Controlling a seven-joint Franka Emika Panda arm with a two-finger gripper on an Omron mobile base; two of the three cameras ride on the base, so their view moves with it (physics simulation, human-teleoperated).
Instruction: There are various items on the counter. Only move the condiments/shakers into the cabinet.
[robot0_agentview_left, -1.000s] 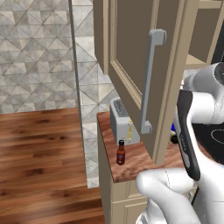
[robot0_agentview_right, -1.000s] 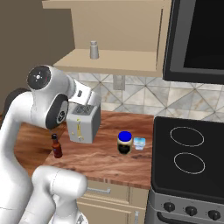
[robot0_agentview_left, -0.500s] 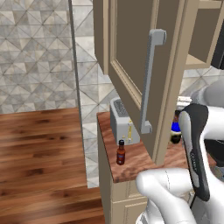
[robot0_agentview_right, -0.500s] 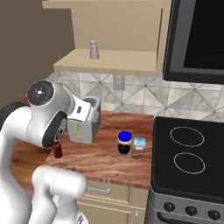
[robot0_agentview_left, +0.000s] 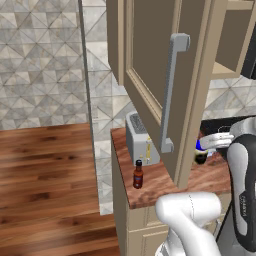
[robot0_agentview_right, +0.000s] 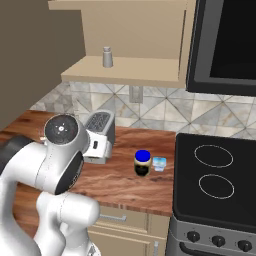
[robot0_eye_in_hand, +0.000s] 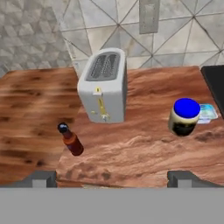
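Note:
The dark red sauce bottle (robot0_eye_in_hand: 71, 140) with a black cap stands on the wood-grain counter (robot0_eye_in_hand: 144, 148), left of and in front of the silver toaster (robot0_eye_in_hand: 105, 85). My gripper (robot0_eye_in_hand: 114, 178) hovers above the counter's front edge, open wide, with nothing between its fingertips (robot0_eye_in_hand: 43, 178). From the left base, the bottle (robot0_agentview_left: 138, 175) stands by the counter's left end. The pale grey shaker (robot0_agentview_right: 107, 57) stands on the shelf of the open cabinet (robot0_agentview_right: 125, 75). The cabinet door (robot0_agentview_left: 150, 60) hangs open with its grey bar handle (robot0_agentview_left: 172, 95). A blue-lidded jar (robot0_eye_in_hand: 184, 117) sits to the right.
A small clear container (robot0_agentview_right: 160, 163) lies beside the jar (robot0_agentview_right: 143, 163). A black stove (robot0_agentview_right: 215, 175) borders the counter on the right, with a dark microwave (robot0_agentview_right: 225, 45) above it. My white arm (robot0_agentview_right: 62, 150) stands in front of the counter's left part.
My arm has folded down and back from beside the toaster toward the counter's front. The shaker, bottle and jar have not moved.

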